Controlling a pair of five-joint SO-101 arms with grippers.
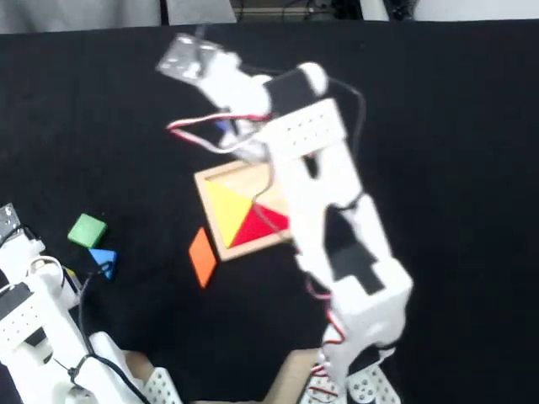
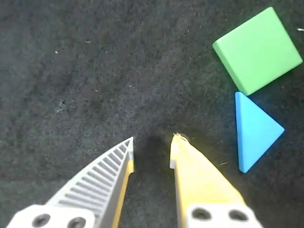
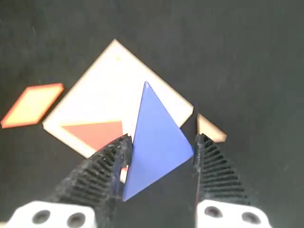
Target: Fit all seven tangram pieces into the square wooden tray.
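The black cloth table cover [image 2: 71, 61] is matt and finely napped, flecked with pale lint. The green square block [image 2: 258, 50] and the light blue triangular piece [image 2: 254, 128] have smooth, matt painted faces. The square wooden tray [image 3: 109, 76] is pale bare wood with a dull finish. The dark blue triangular piece [image 3: 152, 123] is smooth with a faint sheen. The left gripper [image 2: 152, 142] is plastic: one finger grey and ridged, the other yellow and smooth. The right gripper [image 3: 162, 139] has black ridged plastic fingers on white plastic mounts.

Your black cloth-covered counter [image 1: 455, 126], a tan cardboard piece [image 1: 290, 379] at its near edge, a pale strip [image 1: 84, 13] beyond the far edge
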